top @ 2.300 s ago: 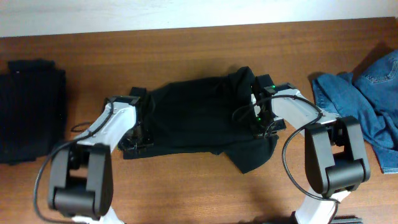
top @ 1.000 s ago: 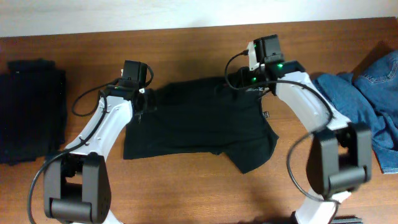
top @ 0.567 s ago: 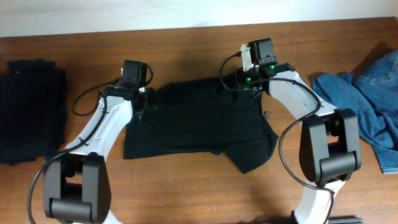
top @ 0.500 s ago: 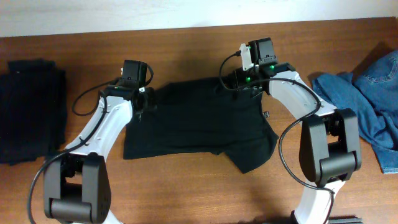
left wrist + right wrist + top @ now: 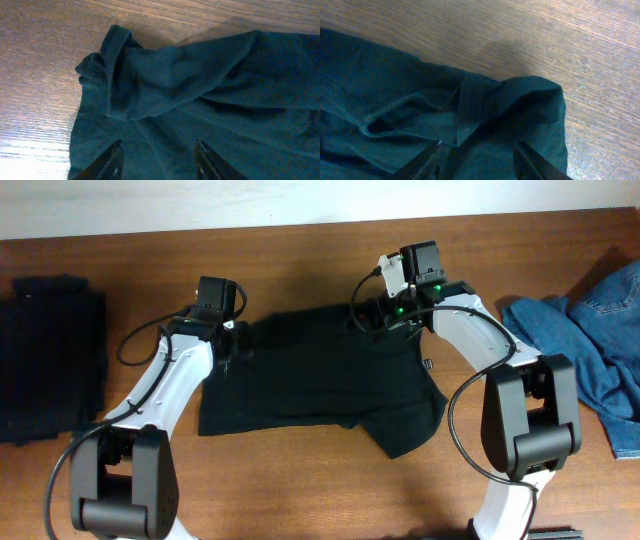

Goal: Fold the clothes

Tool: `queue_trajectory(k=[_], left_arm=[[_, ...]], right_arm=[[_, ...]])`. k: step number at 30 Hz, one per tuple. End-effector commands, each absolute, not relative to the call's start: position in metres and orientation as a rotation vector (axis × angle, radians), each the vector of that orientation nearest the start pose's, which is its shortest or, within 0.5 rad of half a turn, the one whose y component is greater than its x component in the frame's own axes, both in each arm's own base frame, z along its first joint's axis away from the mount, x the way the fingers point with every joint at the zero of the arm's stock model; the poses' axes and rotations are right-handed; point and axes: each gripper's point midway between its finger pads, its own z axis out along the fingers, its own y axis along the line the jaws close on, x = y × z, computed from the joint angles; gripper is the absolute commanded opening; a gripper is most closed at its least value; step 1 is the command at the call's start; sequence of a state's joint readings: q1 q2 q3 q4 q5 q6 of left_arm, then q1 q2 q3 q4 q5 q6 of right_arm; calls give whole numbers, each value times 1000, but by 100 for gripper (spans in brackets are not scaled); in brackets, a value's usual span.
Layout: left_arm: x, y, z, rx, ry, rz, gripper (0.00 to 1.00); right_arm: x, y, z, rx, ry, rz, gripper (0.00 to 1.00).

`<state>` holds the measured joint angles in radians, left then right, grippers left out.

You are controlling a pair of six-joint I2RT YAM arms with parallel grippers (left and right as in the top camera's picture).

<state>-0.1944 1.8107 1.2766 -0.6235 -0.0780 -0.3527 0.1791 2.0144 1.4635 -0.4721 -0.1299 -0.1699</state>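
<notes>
Looks like a robot lab or test bench: a left arm [image 5: 165,385] and a right arm [image 5: 490,345], white and black, stand at the near edge of a wood-grain table [image 5: 300,480] against a plain pale wall [image 5: 150,202]. Laundry is staged in piles (black shirt [image 5: 320,375] mid-table, dark folded stack [image 5: 50,360] left, denim heap [image 5: 590,350] right).

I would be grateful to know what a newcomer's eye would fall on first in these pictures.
The black garment lies spread across the middle of the wooden table. The left gripper and the right gripper are over its far edge, jaws apart. A crumpled blue denim piece sits at the right edge, and a dark folded pile at the left.
</notes>
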Motion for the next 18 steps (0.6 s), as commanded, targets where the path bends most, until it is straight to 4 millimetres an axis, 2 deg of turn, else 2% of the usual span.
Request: queue_trajectory(k=[1,4,7,15,18], left_arm=[[420,-71,73,-235,2711,-72,45],[420,-71,71,-235,2714,-70,45],[421,-71,71,-235,2714,-70,45],[424,-72,73,-234,2697,-77,45],[424,-72,73,-234,2697,-76,45]], right_arm=[[490,108,64,-510,2545,148,49],[492,103,64,-499,2544,106,45],[492,101,60,-495,2554,97,35],[486,99,23,-446,2646,105,8],[487,99,18,-446,2649,105,4]])
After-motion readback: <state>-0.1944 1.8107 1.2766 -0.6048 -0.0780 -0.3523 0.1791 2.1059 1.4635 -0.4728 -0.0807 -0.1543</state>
